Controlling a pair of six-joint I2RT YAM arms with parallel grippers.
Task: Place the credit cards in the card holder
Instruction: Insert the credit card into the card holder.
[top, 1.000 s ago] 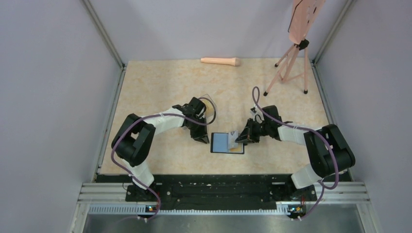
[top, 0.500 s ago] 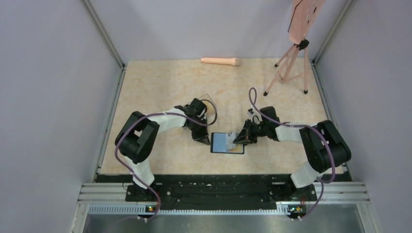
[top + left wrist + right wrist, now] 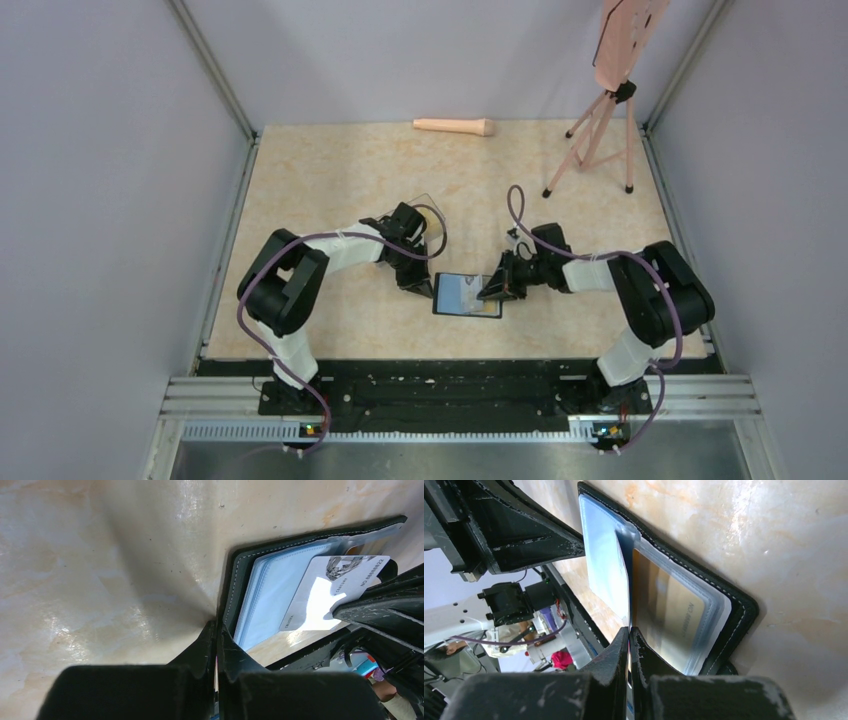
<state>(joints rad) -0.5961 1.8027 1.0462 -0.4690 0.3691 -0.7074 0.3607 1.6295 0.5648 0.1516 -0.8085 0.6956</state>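
Observation:
The black card holder lies open on the table between both arms, its blue-grey pockets facing up. My left gripper is shut on the holder's left cover edge. My right gripper is shut on a grey-white credit card, which slants over the holder's middle fold. A yellow-orange credit card sits inside the right-hand pocket. In the top view the left gripper and right gripper flank the holder.
A clear plastic box lies just behind the left wrist. A pink cylinder lies by the back wall. A tripod carrying a pink board stands at the back right. Grey walls close in both sides.
The left gripper has closed at the holder's left edge. The right gripper has moved left and lower, bringing the grey-white card down onto the open holder.

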